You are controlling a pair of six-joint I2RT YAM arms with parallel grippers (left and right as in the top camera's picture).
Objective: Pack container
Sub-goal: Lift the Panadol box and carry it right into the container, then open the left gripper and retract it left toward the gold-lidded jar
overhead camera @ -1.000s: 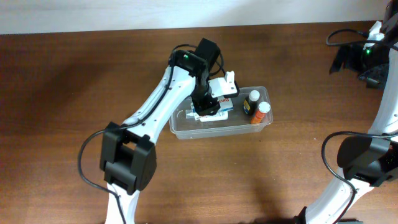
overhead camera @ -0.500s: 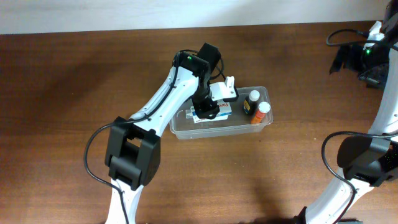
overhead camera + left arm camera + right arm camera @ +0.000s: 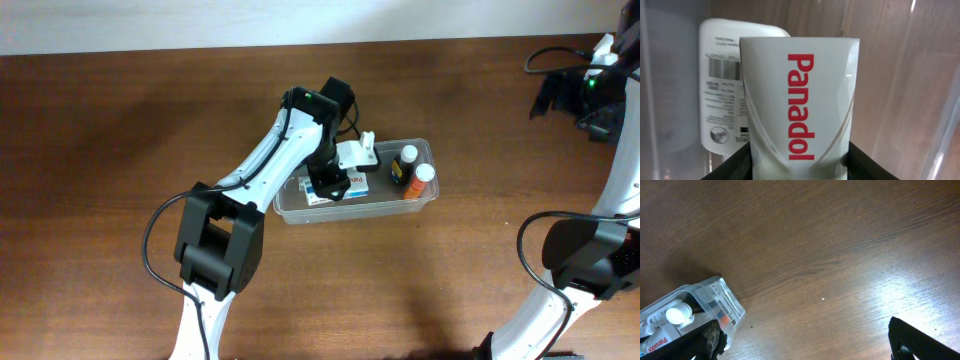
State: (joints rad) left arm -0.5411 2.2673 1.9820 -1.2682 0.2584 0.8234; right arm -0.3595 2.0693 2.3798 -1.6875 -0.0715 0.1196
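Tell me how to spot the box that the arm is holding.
On the brown wooden table sits a clear plastic container, and the left claw reaches into it. Pinched in that claw is a flat white box; unlike the small white-capped bottles at the right end, it reads Panadol in red.

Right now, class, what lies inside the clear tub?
A dark bottle, an orange bottle, a Panadol box gripped by the left tool, and a white bottle behind it. The tool hides whatever lies beneath.

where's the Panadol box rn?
Overhead, mid-table: the Panadol box is held in the left gripper's jaws inside the container's left half, with two bottles at its right end.
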